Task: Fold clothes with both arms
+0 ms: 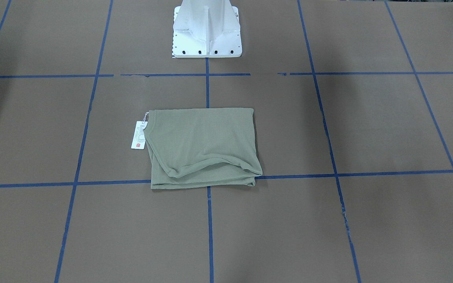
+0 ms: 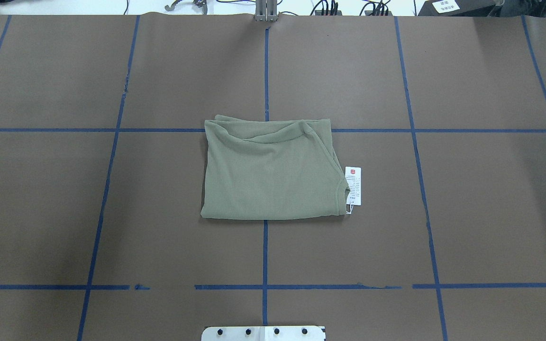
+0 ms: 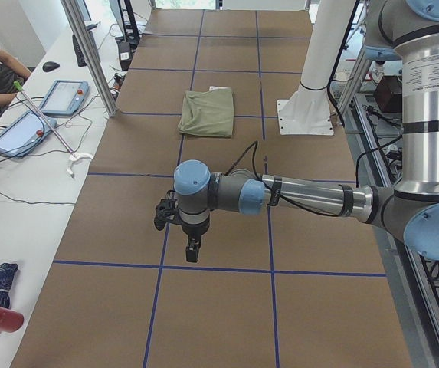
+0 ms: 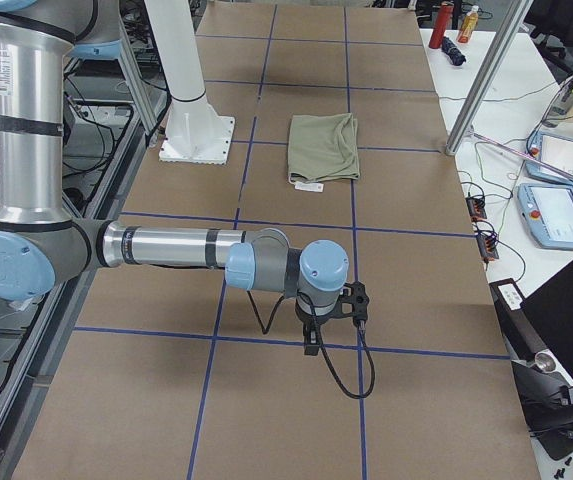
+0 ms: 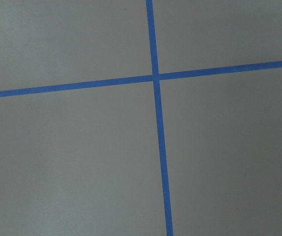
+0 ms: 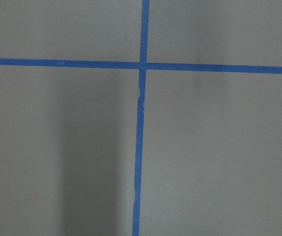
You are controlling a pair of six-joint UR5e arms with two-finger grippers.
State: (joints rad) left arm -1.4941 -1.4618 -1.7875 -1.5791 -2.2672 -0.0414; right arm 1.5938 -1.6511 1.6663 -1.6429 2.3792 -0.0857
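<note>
Sage-green knit, the shirt (image 2: 270,173) lies folded into a rough rectangle on the brown paper of the table (image 2: 491,213), straight out in front of the white pedestal base (image 1: 207,31) and a little way off from it. It sits across the blue tape line (image 2: 265,255) that runs forward from the pedestal's middle. The edge nearest the pedestal is straight and flat. The edge farthest from it is looser, with a curved fold of cloth lying over the layers below. The white hang tag (image 2: 353,185) (a small red mark at one end) rests flat on the paper, touching the shirt's side toward the robot's right of the pedestal.

Neither arm is near the shirt. The left arm (image 3: 311,195) reaches out well to the left of the pedestal, and the left gripper (image 3: 192,251) hangs pointing down over the paper close to a tape crossing. The right arm (image 4: 166,245) does the same well to the right of the pedestal, with the right gripper (image 4: 309,342) pointing down by another crossing. Both grippers show only in the side views, so I cannot tell how wide the jaws of either stand. Each wrist camera shows only paper and crossed tape.
</note>
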